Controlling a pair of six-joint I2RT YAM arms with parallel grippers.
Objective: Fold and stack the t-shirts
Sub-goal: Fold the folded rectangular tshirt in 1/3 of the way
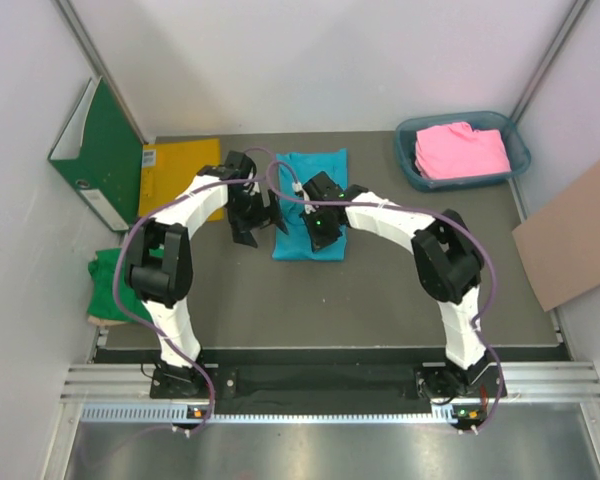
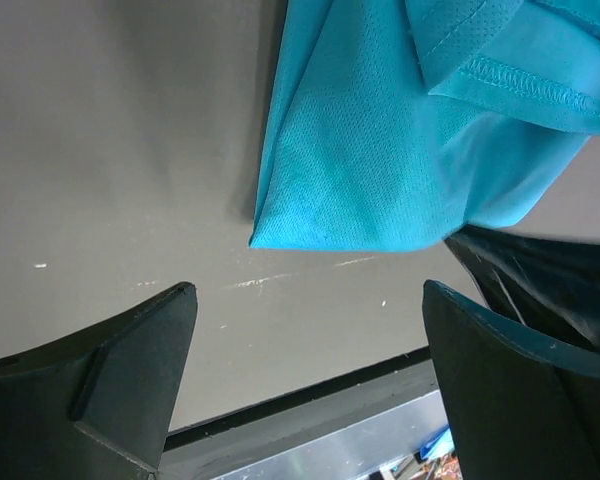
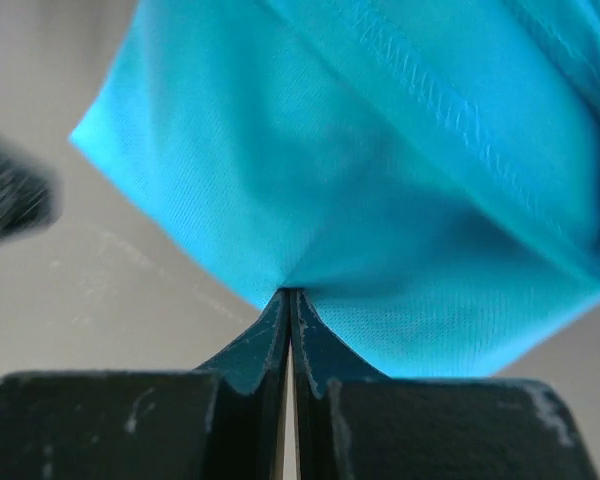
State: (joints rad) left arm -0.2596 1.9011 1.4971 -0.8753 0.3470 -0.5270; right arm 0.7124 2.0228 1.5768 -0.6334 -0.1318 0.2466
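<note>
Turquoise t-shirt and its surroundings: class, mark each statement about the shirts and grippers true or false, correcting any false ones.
1. The right gripper is shut on the turquoise t-shirt. True.
2. The left gripper holds cloth. False: it is open and empty, beside the shirt's corner.
3. The pink t-shirt lies in the blue bin. True.
4. The green t-shirt lies on the turquoise one. False: it lies apart, far to the left.
</note>
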